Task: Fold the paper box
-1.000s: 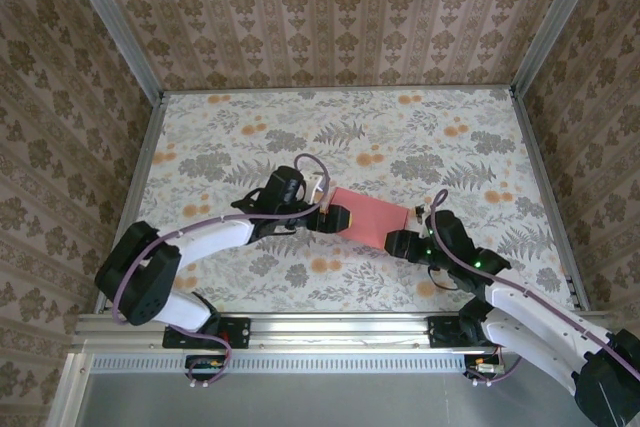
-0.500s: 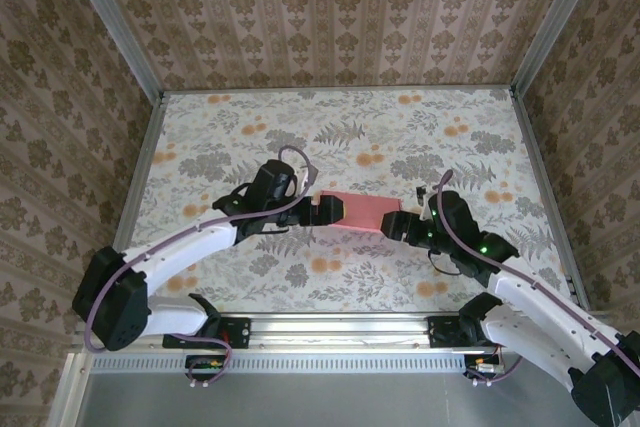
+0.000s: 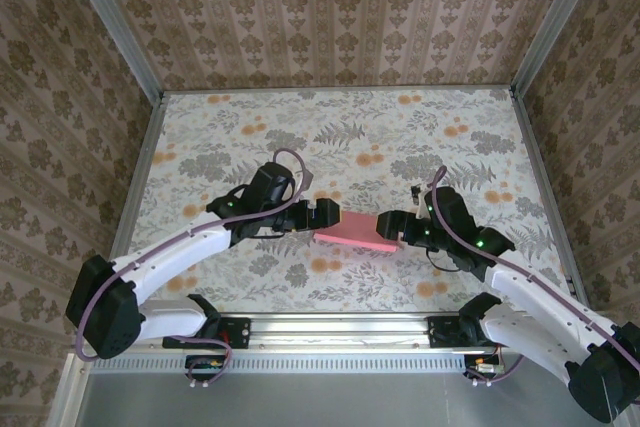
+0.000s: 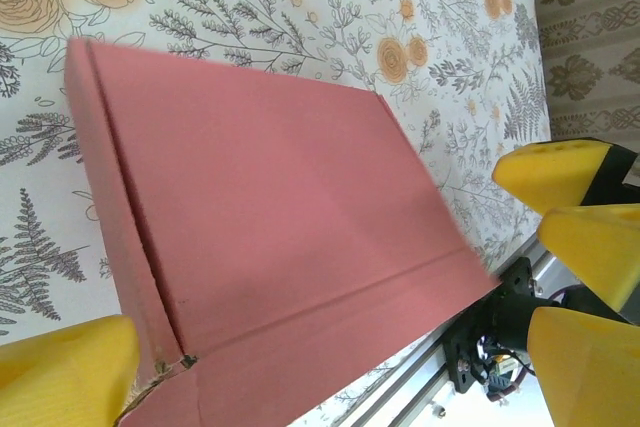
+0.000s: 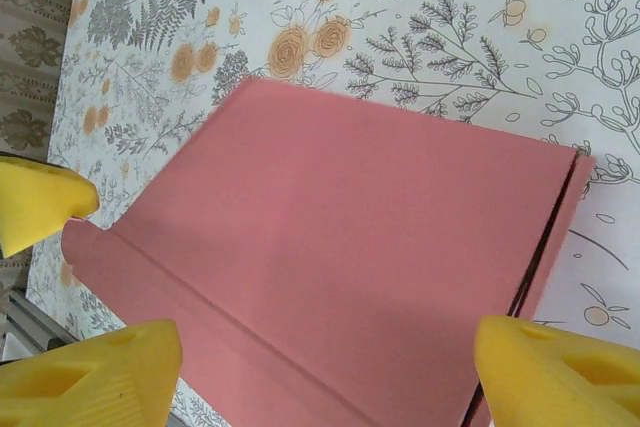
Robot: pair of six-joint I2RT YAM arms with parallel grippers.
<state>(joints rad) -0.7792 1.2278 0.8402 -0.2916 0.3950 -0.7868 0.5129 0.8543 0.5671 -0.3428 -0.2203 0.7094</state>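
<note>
The paper box point(image 3: 355, 230) is a flat pink rectangle, folded shut, low over the flowered table between my two grippers. My left gripper point(image 3: 320, 215) is at its left end and stands open; in the left wrist view the paper box point(image 4: 270, 207) spreads between the yellow fingertips point(image 4: 60, 372) of the left gripper point(image 4: 325, 372). My right gripper point(image 3: 392, 225) is at the box's right end, also open. In the right wrist view the paper box point(image 5: 360, 267) spans the gap between the right gripper's point(image 5: 320, 377) fingertips point(image 5: 555, 372). Whether any finger touches it I cannot tell.
Patterned walls close the table point(image 3: 470, 137) in on three sides, with a metal rail point(image 3: 330, 325) along the near edge. The right gripper's yellow fingers point(image 4: 555, 172) show beyond the box in the left wrist view.
The box has come nearer the front edge and swung flatter. Both grippers have risen, and the right gripper's jaws have spread wider.
</note>
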